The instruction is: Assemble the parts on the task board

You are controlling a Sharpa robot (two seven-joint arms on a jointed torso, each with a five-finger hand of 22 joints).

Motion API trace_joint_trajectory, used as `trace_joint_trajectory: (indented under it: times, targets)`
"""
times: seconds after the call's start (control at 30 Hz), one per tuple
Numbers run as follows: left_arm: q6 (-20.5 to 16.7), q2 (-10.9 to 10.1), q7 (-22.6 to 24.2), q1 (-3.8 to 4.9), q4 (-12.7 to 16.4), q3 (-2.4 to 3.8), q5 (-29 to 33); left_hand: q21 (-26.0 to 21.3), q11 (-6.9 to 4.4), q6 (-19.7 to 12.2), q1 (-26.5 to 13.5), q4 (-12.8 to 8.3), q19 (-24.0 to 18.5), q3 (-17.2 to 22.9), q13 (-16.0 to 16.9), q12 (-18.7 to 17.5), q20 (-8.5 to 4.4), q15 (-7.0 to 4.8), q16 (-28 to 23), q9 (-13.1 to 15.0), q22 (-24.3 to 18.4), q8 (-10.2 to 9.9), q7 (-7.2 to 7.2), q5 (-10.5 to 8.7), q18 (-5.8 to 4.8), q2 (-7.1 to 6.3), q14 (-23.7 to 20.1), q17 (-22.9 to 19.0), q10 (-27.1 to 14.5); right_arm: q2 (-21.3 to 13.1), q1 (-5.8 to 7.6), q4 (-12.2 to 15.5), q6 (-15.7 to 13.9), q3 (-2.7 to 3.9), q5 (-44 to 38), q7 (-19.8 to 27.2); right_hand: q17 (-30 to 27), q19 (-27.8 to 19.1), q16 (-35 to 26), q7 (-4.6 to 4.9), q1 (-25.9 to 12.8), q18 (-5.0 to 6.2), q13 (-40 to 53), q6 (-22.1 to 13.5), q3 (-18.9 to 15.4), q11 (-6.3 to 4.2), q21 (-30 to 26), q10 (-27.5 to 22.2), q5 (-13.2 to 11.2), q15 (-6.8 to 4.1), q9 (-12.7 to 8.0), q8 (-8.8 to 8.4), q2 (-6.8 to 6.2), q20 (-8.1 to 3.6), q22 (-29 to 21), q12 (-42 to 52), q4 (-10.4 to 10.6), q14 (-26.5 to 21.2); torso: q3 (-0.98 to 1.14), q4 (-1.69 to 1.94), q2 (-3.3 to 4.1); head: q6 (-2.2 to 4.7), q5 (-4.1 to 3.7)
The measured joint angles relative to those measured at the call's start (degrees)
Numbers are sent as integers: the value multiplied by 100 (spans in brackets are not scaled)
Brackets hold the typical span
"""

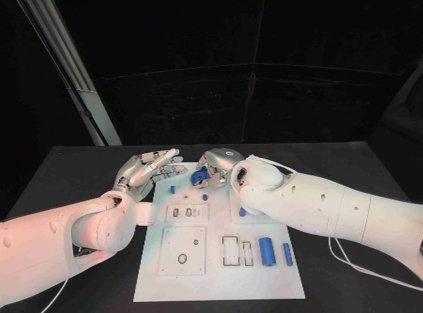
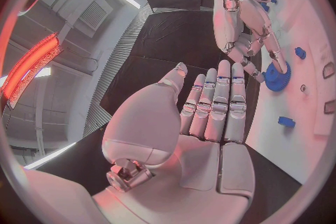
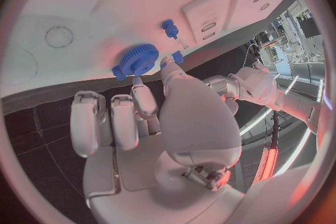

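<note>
While the right hand pinches the blue gear at the far end of the task board, the left hand waits beside the gear, fingers straight and empty. The step seems to be picking up the gear; next it needs a firmer grip and lifting.

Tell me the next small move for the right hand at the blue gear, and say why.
Probably close the right hand a little more on the blue gear and lift it slightly. Its fingertips already touch the gear's edge at the far end of the task board, though a firm hold is not clear. The left hand is open beside it, holding nothing.
</note>
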Motion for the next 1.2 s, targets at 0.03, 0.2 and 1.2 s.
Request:
trace_joint_trajectory:
  times: [0.03, 0.2, 1.2]
  targets:
    - [0, 0, 0, 0, -1, 0, 0, 0, 0, 0, 0, 0, 0, 0, 0, 0, 0, 0, 0, 0, 0, 0, 0, 0, 0, 0, 0, 0, 0, -7, 0, 1, 1, 0, 5, 0, 0, -2, 0, 1, -34, 0, 0, -1, -54, 0, 0, 0, 0, 16, 0, 0, 25, 2, 0, 0, 54, 16, 0, 0, 0, 0, 0]
    - [1, -3, -1, 0, -6, 0, 0, 0, 0, 0, 0, 0, 0, 0, 0, 0, 0, 0, 0, 0, 0, 0, 0, 0, 0, 0, 0, 0, 0, -109, -6, 78, -4, 0, 40, 6, -1, 19, 0, -1, -97, 0, 16, 1, -164, 21, 0, -21, 149, 16, 19, 0, 88, 23, 0, 0, 164, 17, 5, -2, -1, 0, 2]
    - [0, -9, -7, 0, -28, 0, 1, 0, 0, 0, 0, 0, 0, 0, 0, 0, 0, 0, 0, 0, 0, 0, 0, 0, 0, 0, 0, -2, 0, -364, -37, 222, 40, 0, 517, 33, -2, 20, 0, 6, -291, 0, 129, 69, -491, -1, 0, 2, 1109, 16, 17, -10, 446, 23, 0, 112, 172, 17, -1, -1, 1, 3, 1]
